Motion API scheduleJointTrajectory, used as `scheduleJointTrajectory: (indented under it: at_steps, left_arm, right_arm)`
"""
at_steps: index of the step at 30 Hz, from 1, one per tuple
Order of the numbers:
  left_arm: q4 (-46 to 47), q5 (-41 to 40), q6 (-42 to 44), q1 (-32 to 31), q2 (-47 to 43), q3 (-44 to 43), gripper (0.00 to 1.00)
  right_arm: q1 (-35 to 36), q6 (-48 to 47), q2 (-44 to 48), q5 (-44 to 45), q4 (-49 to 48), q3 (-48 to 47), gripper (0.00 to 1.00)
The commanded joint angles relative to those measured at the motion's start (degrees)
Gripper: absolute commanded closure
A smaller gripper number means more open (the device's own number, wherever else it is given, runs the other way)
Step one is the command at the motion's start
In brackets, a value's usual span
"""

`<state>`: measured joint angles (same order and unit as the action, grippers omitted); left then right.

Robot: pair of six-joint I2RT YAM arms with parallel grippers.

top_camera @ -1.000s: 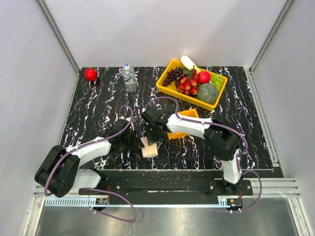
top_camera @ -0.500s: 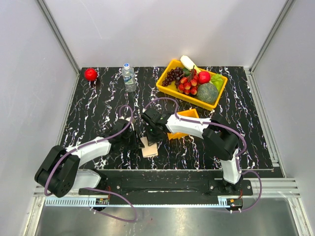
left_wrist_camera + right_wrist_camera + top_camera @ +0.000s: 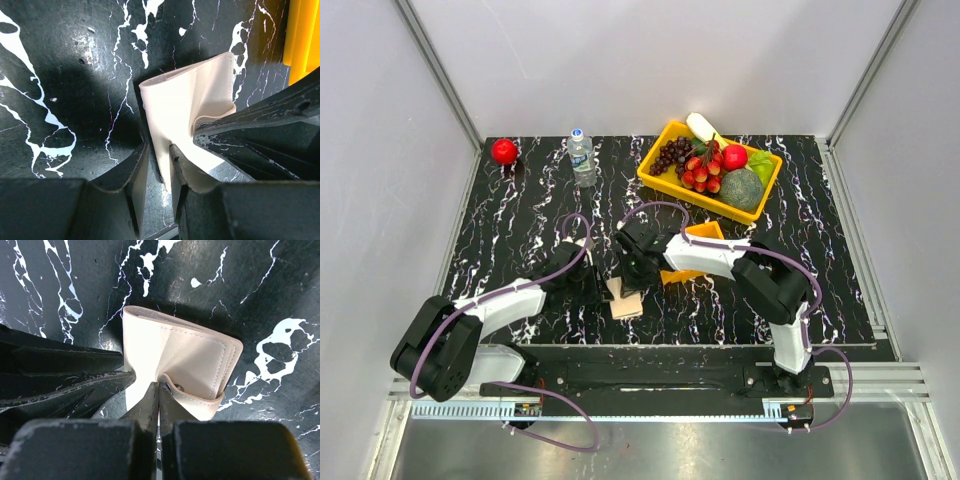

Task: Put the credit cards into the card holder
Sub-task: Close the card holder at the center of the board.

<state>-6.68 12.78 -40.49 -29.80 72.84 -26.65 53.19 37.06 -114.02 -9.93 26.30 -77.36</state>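
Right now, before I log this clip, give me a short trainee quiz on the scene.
1. True or false: the right gripper has its jaws spread wide.
2. What does the left gripper clamp? A: the card holder; B: the water bottle; C: the yellow basket.
3. Which lone fruit sits at the far left corner of the table?
Key: 1 false, they are shut, tips against the card holder. 2 A. 3 the red apple.
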Motion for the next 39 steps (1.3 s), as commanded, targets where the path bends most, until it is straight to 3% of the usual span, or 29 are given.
scheduleJointTrajectory:
  at_steps: [1, 5, 8, 12, 16, 22, 27, 34, 39]
  left_arm:
    - [1.0, -1.3, 0.5, -0.3, -1.2, -1.5, 0.73]
    - [1.0, -1.5, 0.5, -0.3, -1.3, -1.7, 0.73]
    - [0.6, -1.9, 0.5, -0.2, -1.5, -2.0, 0.73]
    - [0.4, -2.2, 0.4, -0.3, -2.2, -2.1, 0.72]
    - [-0.1, -2.9, 0.4, -0.3, -3.0, -2.3, 0.69]
    - [-0.7, -5.2, -0.6, -0.3, -5.2, -1.8, 0.65]
    - [-2.1, -8.7, -1.9, 0.0, -7.6, -1.4, 0.63]
    - [-4.0, -10.2, -2.7, 2.1, -10.0, 0.0, 0.61]
    - [-3.6, -9.6, -2.8, 3.3, -11.1, 1.4, 0.61]
  right_arm:
    - [-2.6, -0.8, 0.2, 1.0, -0.4, 4.7, 1.00]
    - [-2.6, -1.6, 1.3, -2.8, -2.7, 4.1, 0.99]
    - [-2.5, -1.6, 4.3, -4.2, -4.9, 3.6, 0.90]
    - [-2.6, -2.3, 7.7, -3.8, -5.0, 1.6, 0.65]
    - [-2.6, -2.5, 9.6, -2.2, -2.8, 0.2, 0.57]
    - [0.5, -0.4, 8.1, 12.1, 7.5, -3.8, 0.55]
    - [5.3, 1.9, 1.2, 23.5, 20.5, -13.9, 0.56]
    - [8.8, 4.2, -5.5, 27.9, 27.6, -21.7, 0.56]
    - [9.0, 4.4, -6.1, 29.4, 28.6, -22.1, 0.58]
